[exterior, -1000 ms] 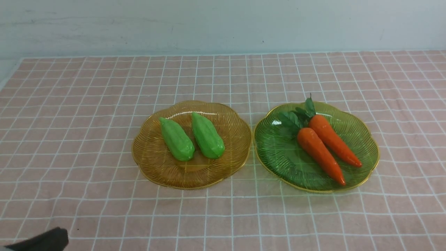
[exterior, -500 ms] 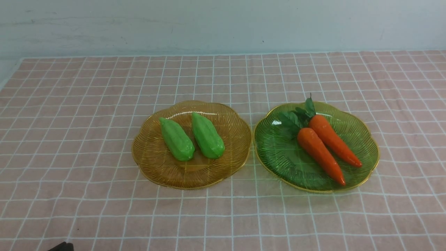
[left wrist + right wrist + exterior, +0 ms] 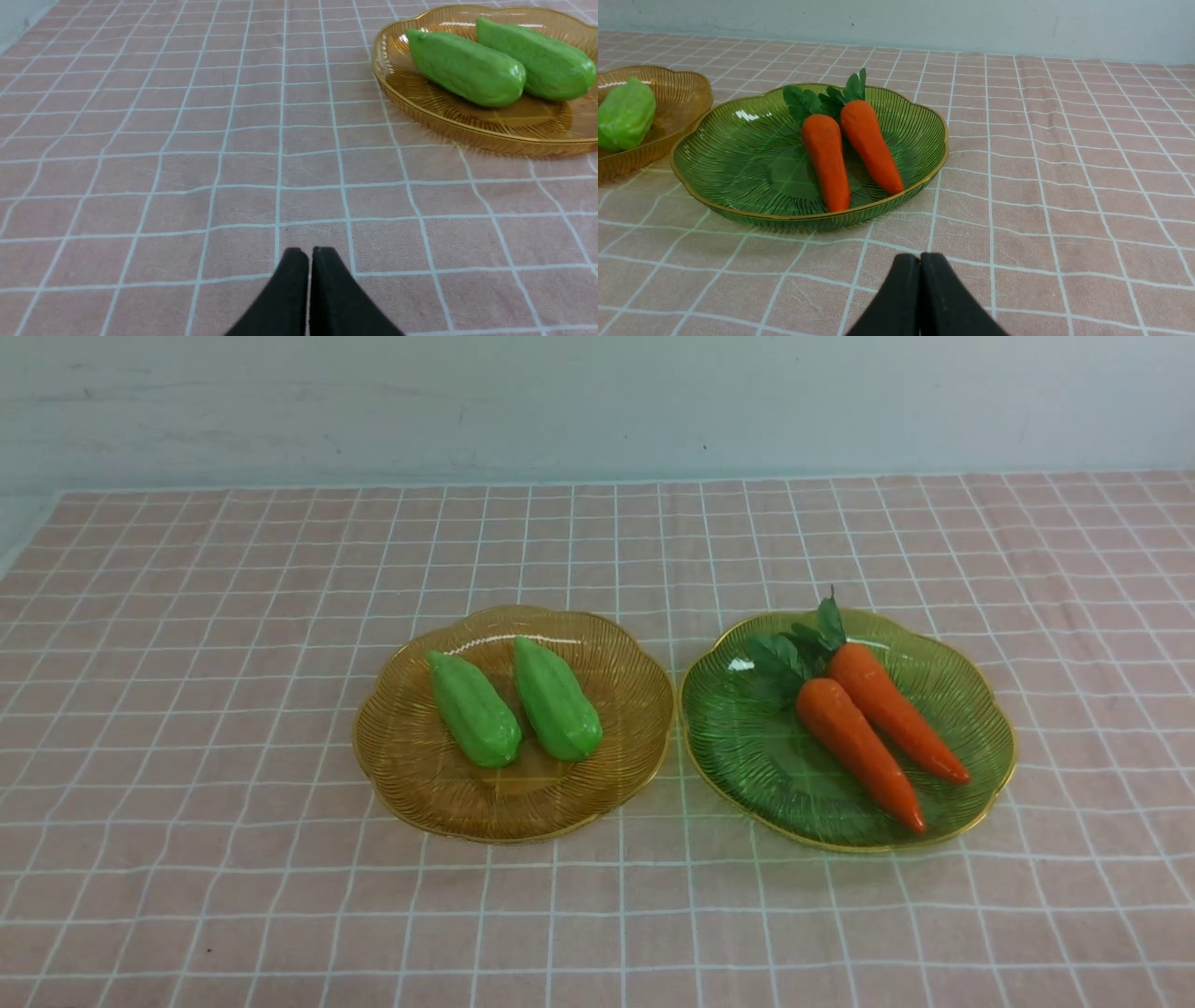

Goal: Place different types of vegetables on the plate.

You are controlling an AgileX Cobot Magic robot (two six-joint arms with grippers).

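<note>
Both grippers pinched closed, empty: left gripper (image 3: 310,254) well short of gourds (image 3: 465,67) on amber plate (image 3: 467,126); right gripper (image 3: 920,261) near carrots (image 3: 826,154) on green plate (image 3: 738,196). Checked tablecloth (image 3: 233,616) between.

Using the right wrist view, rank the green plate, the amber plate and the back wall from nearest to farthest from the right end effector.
From the right end effector:
1. Green plate, straight ahead, holding both carrots.
2. Amber plate, beyond it on the robot's left.
3. Back wall, past the cloth's far edge.
</note>
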